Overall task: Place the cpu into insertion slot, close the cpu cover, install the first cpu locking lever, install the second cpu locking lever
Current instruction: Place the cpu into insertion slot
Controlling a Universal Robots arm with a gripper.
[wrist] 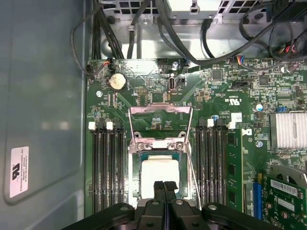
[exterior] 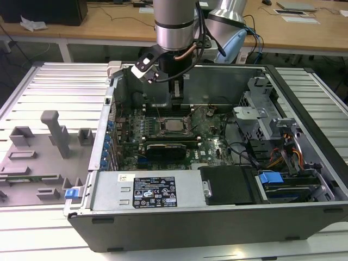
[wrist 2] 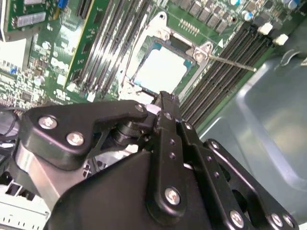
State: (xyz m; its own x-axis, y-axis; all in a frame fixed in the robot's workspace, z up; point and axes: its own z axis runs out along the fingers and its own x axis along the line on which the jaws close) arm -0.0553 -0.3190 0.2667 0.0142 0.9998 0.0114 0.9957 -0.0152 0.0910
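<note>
We log the small pale silvery square cpu (wrist: 158, 173) seated in its socket, the thin grey metal cpu cover (wrist: 160, 111) tipped open, and black fingers (wrist: 158, 189) clenched empty above it; a skewed push risks scraping the chip.

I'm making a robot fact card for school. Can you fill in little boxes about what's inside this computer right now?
place: open computer case lying flat on a slatted table
cpu: sitting in its socket on the green board
cpu cover: flipped up, open, not over the cpu
locking lever: thin rod sticking out beside the socket, not latched
gripper: fingers shut, tips at the cpu's edge, holding nothing I can see
</note>
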